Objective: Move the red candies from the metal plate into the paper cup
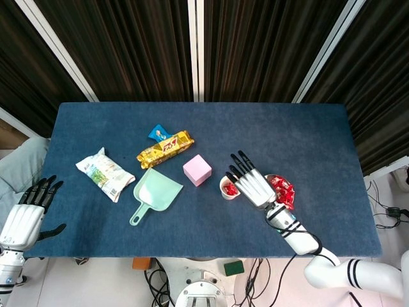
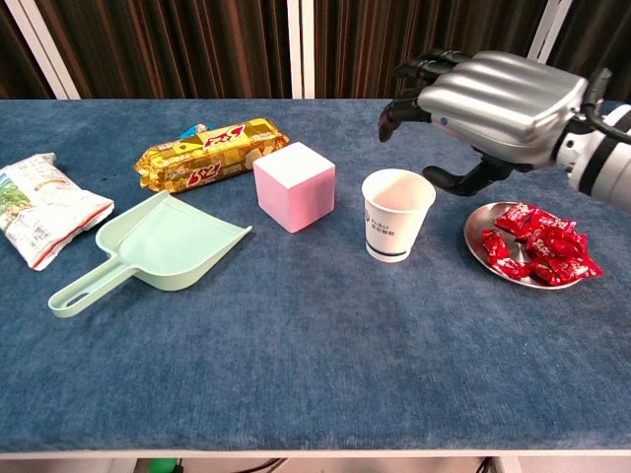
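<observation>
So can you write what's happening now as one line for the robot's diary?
right hand: empty, fingers spread above paper cup | red candy: in cup | candies: on metal plate | left hand: idle

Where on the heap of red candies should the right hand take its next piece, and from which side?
Probably from above, pinching a twisted wrapper end sticking up at the top of the red candies. They lie piled on the shallow metal plate, so their sides are crowded. The right hand, open and empty, hangs above, between the plate and the paper cup.
</observation>
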`<state>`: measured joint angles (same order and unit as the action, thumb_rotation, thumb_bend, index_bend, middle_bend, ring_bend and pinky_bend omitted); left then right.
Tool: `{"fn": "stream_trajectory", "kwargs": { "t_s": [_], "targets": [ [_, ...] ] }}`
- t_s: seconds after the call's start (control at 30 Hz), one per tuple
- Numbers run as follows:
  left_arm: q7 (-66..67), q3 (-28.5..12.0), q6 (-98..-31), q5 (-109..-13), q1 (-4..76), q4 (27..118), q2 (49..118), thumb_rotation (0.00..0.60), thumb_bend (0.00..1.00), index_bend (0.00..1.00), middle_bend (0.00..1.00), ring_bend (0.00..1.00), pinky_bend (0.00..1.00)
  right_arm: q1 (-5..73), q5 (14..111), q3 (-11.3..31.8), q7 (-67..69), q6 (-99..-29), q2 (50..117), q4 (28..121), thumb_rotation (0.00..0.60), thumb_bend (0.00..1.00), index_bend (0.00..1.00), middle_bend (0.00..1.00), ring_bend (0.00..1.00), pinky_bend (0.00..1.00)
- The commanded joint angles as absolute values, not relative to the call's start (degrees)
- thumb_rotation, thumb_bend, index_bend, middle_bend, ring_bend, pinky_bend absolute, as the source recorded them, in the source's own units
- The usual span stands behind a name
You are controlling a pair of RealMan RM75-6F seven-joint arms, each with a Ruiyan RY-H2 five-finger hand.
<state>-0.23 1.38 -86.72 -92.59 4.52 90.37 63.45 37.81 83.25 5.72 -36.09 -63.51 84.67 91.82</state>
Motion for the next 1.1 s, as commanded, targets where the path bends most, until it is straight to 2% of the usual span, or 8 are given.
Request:
{"fn": "stream_trajectory", "kwargs": {
  "t_s": [0.03,0.17,0.27,0.47,0.7,1.1],
  "targets": [
    [-0.32,1.35,-86.77,-92.60,4.51,90.35,63.44,0.600,0.10,0.09,0.03,0.00,0.15,34.88,84.29,3.57,-33.55,-65.93,80.60,92.92,0.600,0.41,0.27,0.22,0.00,0.00],
    [-0.20,1.44,-86.55,-92.74,4.63,90.40,63.44,0.600,0.10,0.09,0.03,0.00,0.15,32.25,82.05,1.29,-32.50,-65.32,75.33,94.33,0.600,0.32,0.17,0.17,0.00,0.00],
    [-0.01,1.39,-86.68,-92.75,4.60,90.51,63.49,0.600,0.10,0.09,0.03,0.00,0.15,30.51,80.53,-0.25,-32.70,-64.89,71.53,95.73,0.600,0.29,0.12,0.14,0.00,0.00],
    [0.70,1.46,-86.38,-92.82,4.74,90.80,63.63,0.600,0.10,0.09,0.03,0.00,0.15,28.65,77.00,-2.21,-33.47,-62.65,68.20,96.75,0.600,0.28,0.08,0.13,0.00,0.00],
    [0.84,1.48,-86.26,-92.78,4.78,90.83,63.66,0.600,0.10,0.09,0.03,0.00,0.15,28.19,75.08,-3.30,-34.30,-59.90,69.38,94.68,0.600,0.28,0.08,0.13,0.00,0.00],
    [0.20,1.40,-86.35,-92.62,4.76,90.54,63.54,0.600,0.10,0.09,0.03,0.00,0.15,27.55,74.34,-2.82,-36.59,-60.04,75.79,89.11,0.600,0.30,0.12,0.13,0.00,0.00]
  ]
}}
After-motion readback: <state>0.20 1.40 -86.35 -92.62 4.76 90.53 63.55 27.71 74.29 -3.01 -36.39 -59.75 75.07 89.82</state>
